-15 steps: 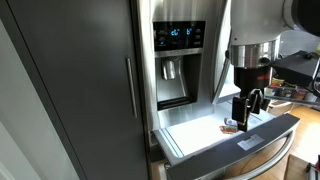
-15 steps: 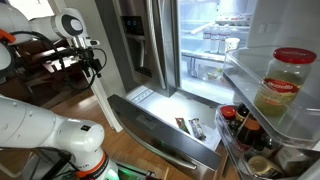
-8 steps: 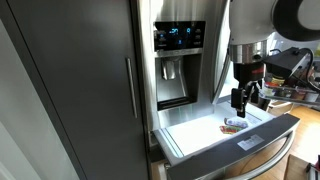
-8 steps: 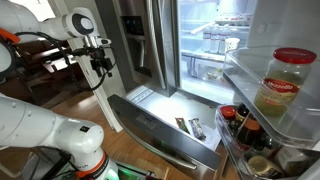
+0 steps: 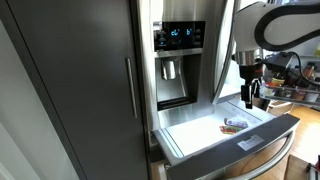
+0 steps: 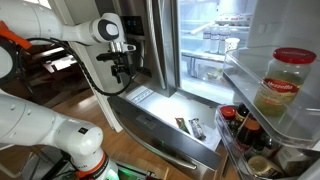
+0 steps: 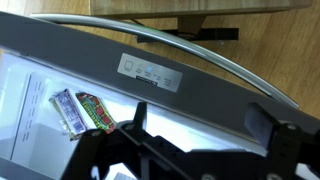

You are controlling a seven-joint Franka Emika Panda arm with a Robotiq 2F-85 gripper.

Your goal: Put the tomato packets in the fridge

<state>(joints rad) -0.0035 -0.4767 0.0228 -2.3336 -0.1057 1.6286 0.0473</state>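
Black-fingered, your gripper [image 5: 249, 97] hung with its jaws spread wide and nothing between them, above the white-lined drawer [image 5: 192, 131] standing open in the silver fridge [image 5: 90, 80]. Down on the drawer floor, the tomato packets [image 7: 82, 110] lay side by side, clear of the fingers.

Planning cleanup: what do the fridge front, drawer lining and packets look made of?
Fridge front: silver brushed steel, apparently, with a soft streaky sheen. Drawer lining: probably smooth white plastic, brightly lit. Packets: likely printed foil or plastic film, flat and slightly shiny.
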